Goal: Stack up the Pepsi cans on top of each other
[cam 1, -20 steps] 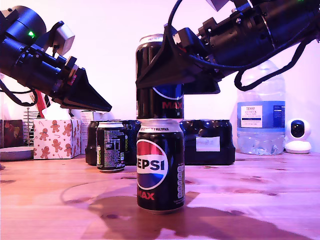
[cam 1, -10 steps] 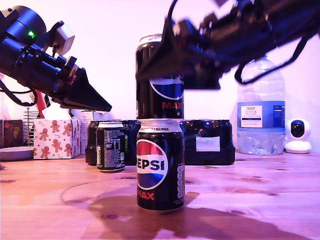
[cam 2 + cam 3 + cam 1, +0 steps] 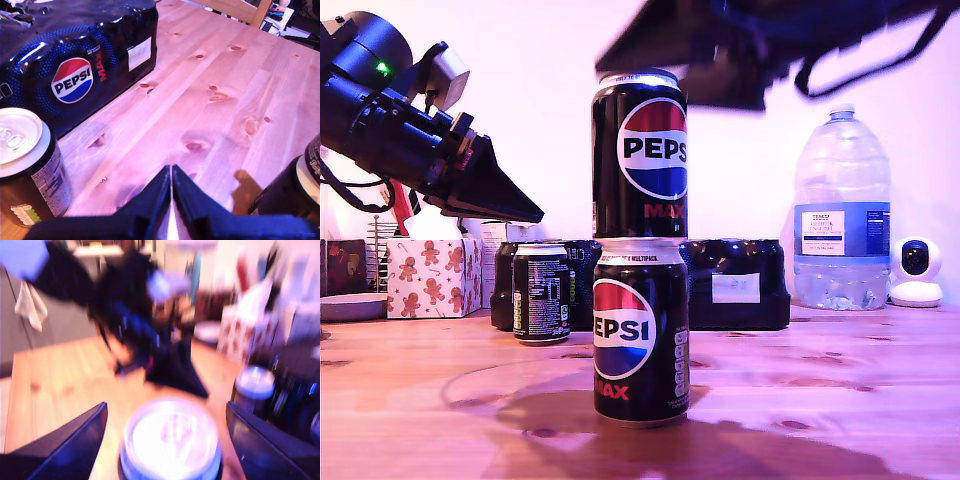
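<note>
A stack of 2 stands on the worktop (image 3: 840, 370): the upper Pepsi can (image 3: 640, 155) sits squarely on the lower Pepsi can (image 3: 641, 330), rims meeting and both upright. The third Pepsi can (image 3: 541, 293) stands behind the lower can and toward the exterior view's left of it, just in front of the shrink-wrapped multipack (image 3: 735, 283).

The step in hand, judging by the layout, is clearing the stack and fetching that third can. To do it well, the robot should lift straight up until well clear of the upper can's rim, since any sideways brush could topple the pair.

The second pincer (image 3: 165, 432) hangs directly above the upper can, its jaws spread wide on either side of the lid and holding nothing; it is motion-blurred. The first pincer (image 3: 171, 175) is pressed closed and empty, angled down toward the worktop between the third can and the stack.
</note>
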Motion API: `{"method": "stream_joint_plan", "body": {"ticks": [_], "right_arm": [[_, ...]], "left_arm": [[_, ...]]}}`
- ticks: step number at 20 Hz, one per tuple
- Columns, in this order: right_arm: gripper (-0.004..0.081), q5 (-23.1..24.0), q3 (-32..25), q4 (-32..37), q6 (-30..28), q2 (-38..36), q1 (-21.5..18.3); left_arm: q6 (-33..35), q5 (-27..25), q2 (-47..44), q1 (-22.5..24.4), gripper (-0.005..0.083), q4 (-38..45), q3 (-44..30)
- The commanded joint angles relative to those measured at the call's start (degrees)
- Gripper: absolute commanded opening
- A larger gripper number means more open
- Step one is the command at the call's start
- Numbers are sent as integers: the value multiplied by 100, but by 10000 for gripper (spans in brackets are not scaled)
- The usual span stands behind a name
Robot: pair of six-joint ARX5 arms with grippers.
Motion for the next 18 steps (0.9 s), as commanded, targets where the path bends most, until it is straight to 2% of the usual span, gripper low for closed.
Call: {"method": "stream_joint_plan", "body": {"ticks": [1, 6, 9, 10, 11, 12, 14, 16, 18], "right_arm": [[682, -11, 229, -48, 31, -175, 26], [682, 15, 527, -415, 15, -643, 26], [658, 105, 789, -1113, 0, -898, 22], [610, 221, 846, -1353, -2, -964, 22], [519, 341, 885, -1578, -2, -1027, 17], [392, 372, 898, -1718, 0, -1093, 15], [31, 354, 909, -1871, 11, -1204, 15], [-13, 334, 920, -2074, 31, -1311, 15], [-13, 546, 953, -2723, 44, -1469, 15]], "left_arm": [[-13, 33, -90, -9, -24, 42, -153], [-17, 33, -90, -9, -24, 44, -153], [-22, 33, -90, -9, -24, -7, -153], [-33, 33, -90, -9, -24, -2, -153], [-33, 33, -90, -9, -24, 0, -151], [-33, 33, -90, -11, -24, -2, -151], [-33, 31, -90, -9, -24, -9, -151], [-81, 31, -90, -9, -24, 4, -146], [-188, 28, -90, -9, -24, 2, -146]]}}
